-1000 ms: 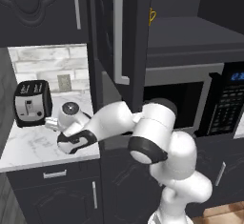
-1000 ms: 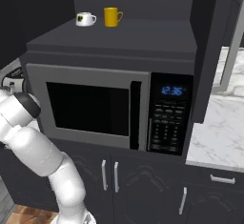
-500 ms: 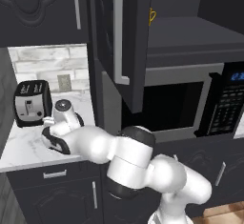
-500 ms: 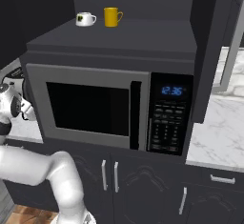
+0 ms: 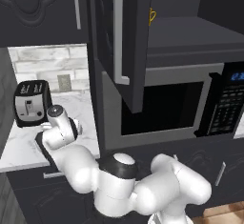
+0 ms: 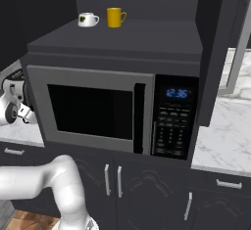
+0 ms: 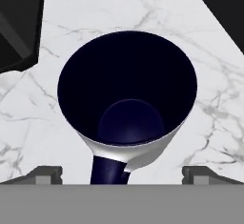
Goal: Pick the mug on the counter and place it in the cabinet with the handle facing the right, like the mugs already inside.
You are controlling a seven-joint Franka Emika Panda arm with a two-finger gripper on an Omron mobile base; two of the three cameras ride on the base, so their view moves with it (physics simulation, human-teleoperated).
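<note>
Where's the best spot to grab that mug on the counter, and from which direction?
Probably from above. The mug stands upright on the counter, mouth open toward the gripper. Its handle sits between the open fingertips, so close across the body or over one rim wall, leaving the handle free.

The blue digital display (image 6: 177,93) at the top of the dark control panel (image 6: 174,119) of the grey-and-black microwave oven (image 6: 113,104) shows glowing digits that appear to read 12:36. The rows of small keypad buttons (image 6: 171,131) below it carry markings too small to read. The small white mug (image 6: 87,19) standing in the open cabinet above the microwave bears a dark emblem whose content cannot be made out.
</note>
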